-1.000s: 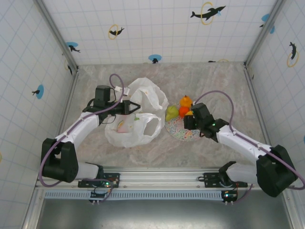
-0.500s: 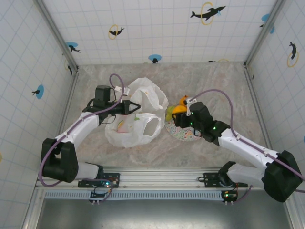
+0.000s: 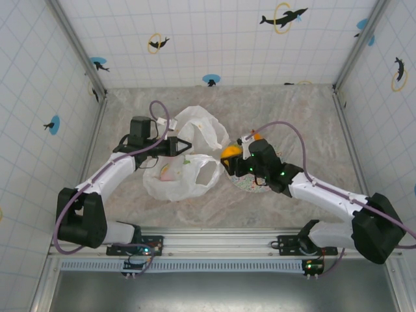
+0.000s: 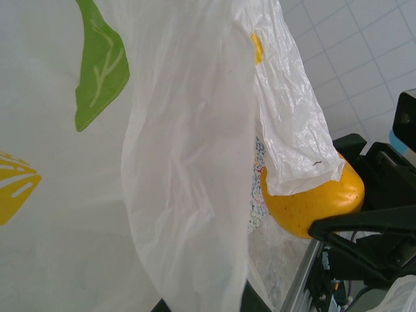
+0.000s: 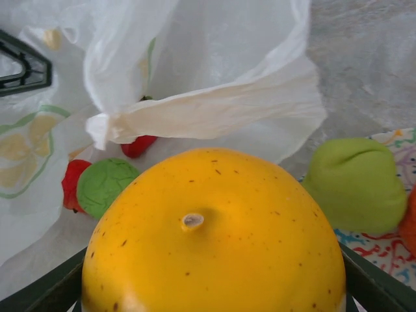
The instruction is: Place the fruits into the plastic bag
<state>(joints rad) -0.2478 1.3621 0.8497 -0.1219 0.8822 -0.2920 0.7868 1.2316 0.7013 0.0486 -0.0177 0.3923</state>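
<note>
The white plastic bag [image 3: 185, 170] with lemon prints lies at the table's middle left. My left gripper [image 3: 184, 145] is shut on its upper rim, and the film [image 4: 162, 162] drapes over its jaws. My right gripper [image 3: 230, 160] is shut on a yellow-orange fruit [image 3: 228, 151] [image 5: 214, 234], held just off the bag's right edge [image 5: 208, 110]. From the left wrist, that fruit [image 4: 315, 198] shows beyond the bag's flap. Red [image 5: 73, 182] and green [image 5: 107, 188] fruits lie inside the bag. A green pear [image 5: 357, 185] sits on the plate.
The speckled plate [image 3: 246, 184] lies under my right gripper, to the right of the bag. An orange [image 3: 255, 136] rests at its far edge. Tiled walls close the table in on three sides. Bare marble surface lies beyond the bag and plate.
My right gripper has carried the yellow-orange fruit leftward from over the plate to the bag's right edge. The left gripper and the bag have stayed still.
</note>
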